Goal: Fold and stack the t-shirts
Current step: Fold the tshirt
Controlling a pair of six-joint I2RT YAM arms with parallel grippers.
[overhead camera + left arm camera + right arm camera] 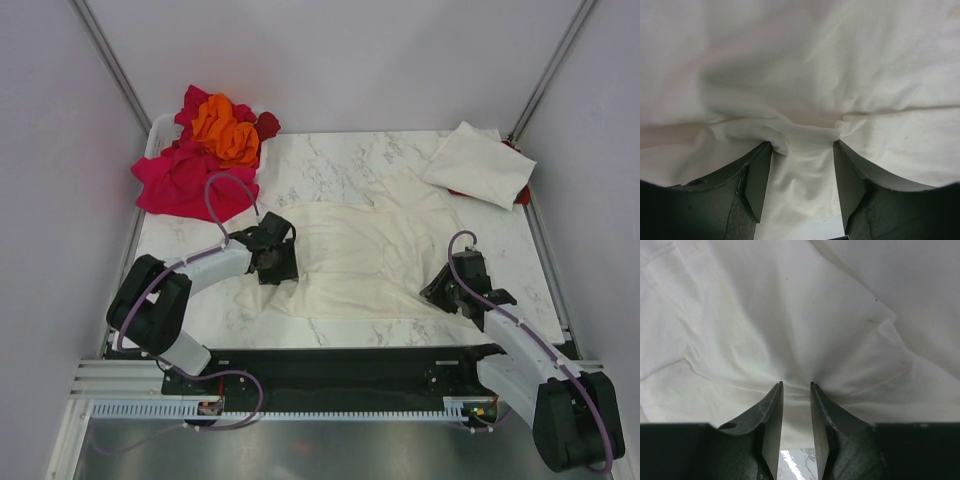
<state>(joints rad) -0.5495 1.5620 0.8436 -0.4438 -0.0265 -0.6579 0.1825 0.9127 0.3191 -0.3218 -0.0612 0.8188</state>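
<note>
Left gripper [802, 145] stands half-open with cloth bunched between its tips; right gripper [796, 385] is barely parted at the edge; a true pinch I cannot tell. Both flank one spread cream t-shirt [350, 260], probably to fold it. One coloured heap [205, 150], at least three tees, waits far left. One folded tee [480, 165] seemingly tops the stack far right.

No legible text, labels, brand marks, numbers or signs anywhere in any of the three views.
</note>
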